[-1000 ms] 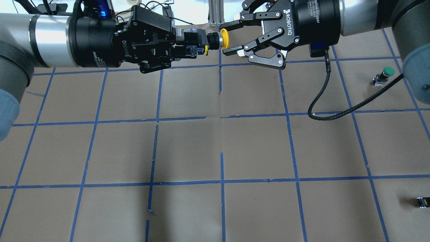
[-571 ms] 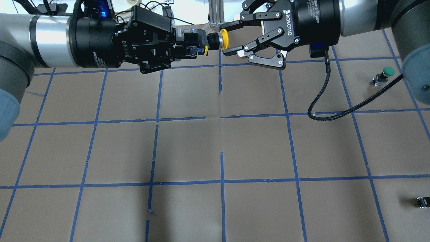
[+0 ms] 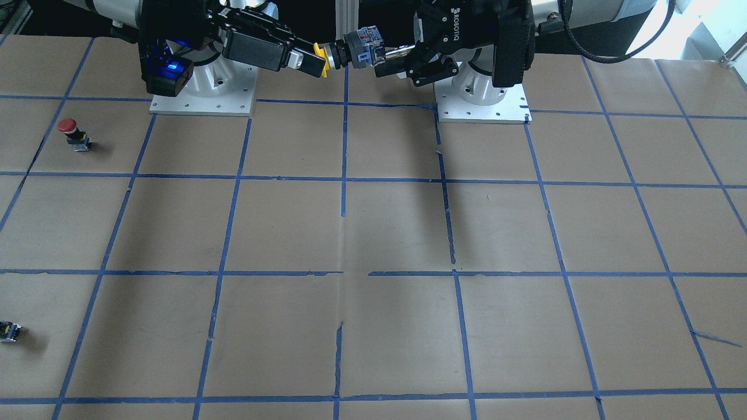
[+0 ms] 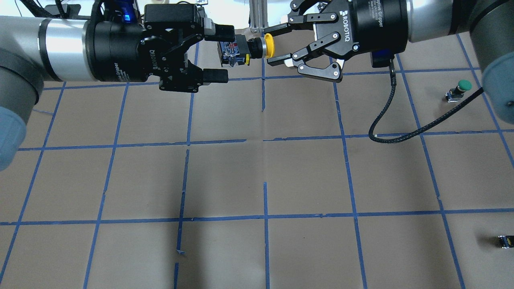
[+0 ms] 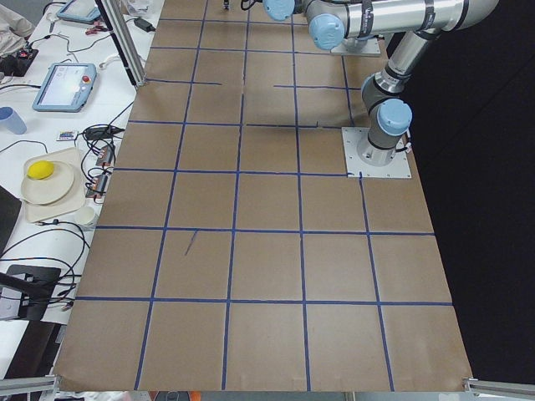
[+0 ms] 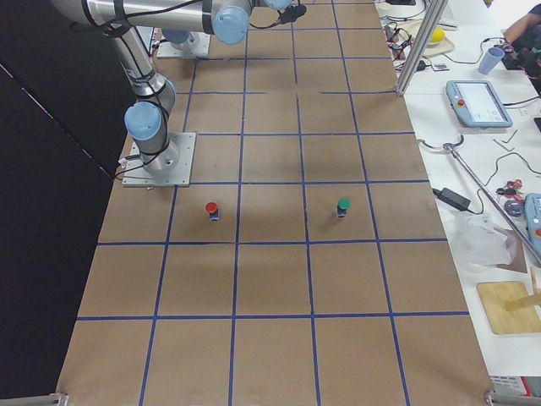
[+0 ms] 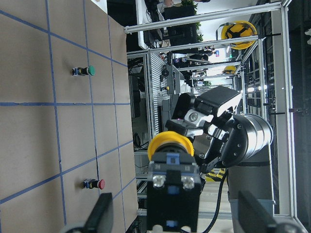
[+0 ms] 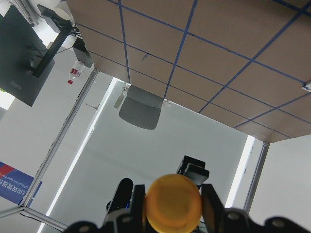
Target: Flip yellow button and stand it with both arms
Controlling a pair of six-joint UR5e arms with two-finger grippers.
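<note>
The left gripper (image 4: 229, 52) now stands open. Its two fingers (image 4: 219, 28), which were clamped together on the switch body of the yellow button (image 4: 249, 49), are spread wide, one on the far side of the body and one on the near side, both clear of it. The left wrist view shows the same gap on either side. The button is now held only by its cap, between the fingers of the right gripper (image 4: 270, 45). Its body sits slightly turned.
</note>
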